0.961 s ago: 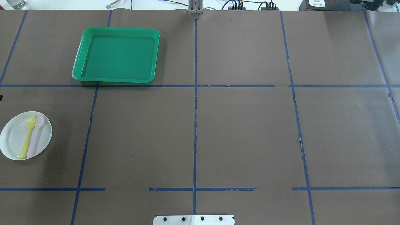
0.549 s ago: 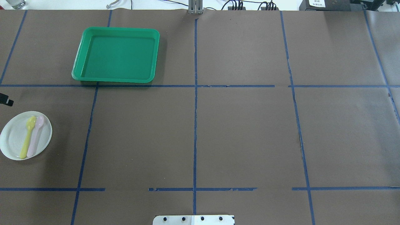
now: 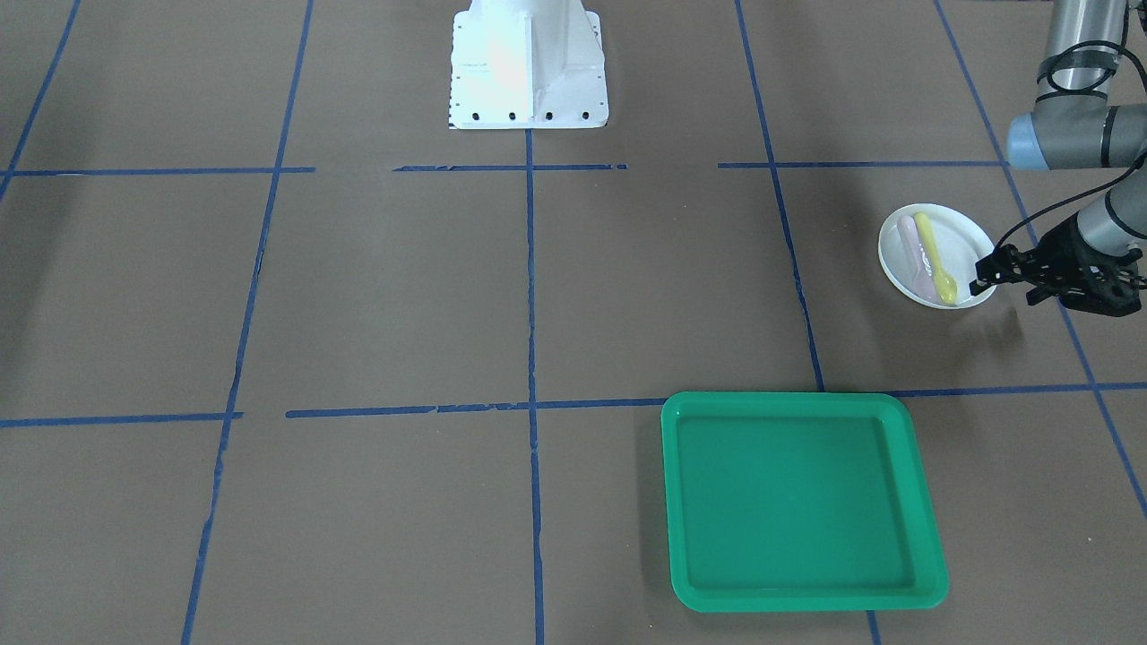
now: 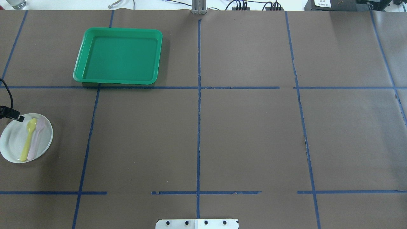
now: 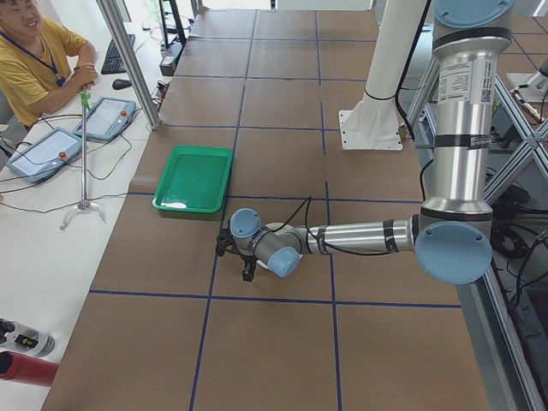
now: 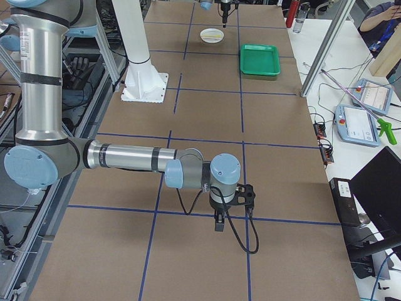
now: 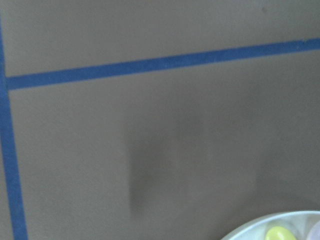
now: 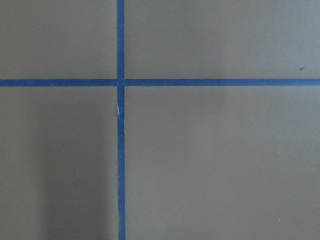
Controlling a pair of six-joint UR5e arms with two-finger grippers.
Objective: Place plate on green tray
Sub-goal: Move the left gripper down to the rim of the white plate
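Observation:
The white plate [image 4: 12, 144] lies at the table's left edge, with a yellow spoon [image 4: 28, 140] and a pink spoon [image 4: 36, 136] on it. It also shows in the front view [image 3: 970, 253], and its rim shows at the bottom of the left wrist view [image 7: 280, 222]. The green tray [image 4: 117, 57] lies empty at the far left, also in the front view [image 3: 797, 502]. My left gripper [image 3: 1004, 291] hangs open over the plate's rim on the tray side; one fingertip [image 4: 20, 118] shows overhead. My right gripper [image 6: 219, 222] hangs over bare table far from both; it is open.
Blue tape lines [image 4: 198, 127] divide the brown table cover. The robot's white base [image 3: 527, 63] stands at the near middle edge. An operator [image 5: 34, 60] sits beyond the table's far side, with tablets [image 5: 43, 152] and a stand [image 5: 83, 171].
My left gripper has come in from the left edge of the overhead view and moved down it, from beyond the plate to over its rim. Plate, spoons and tray have not moved.

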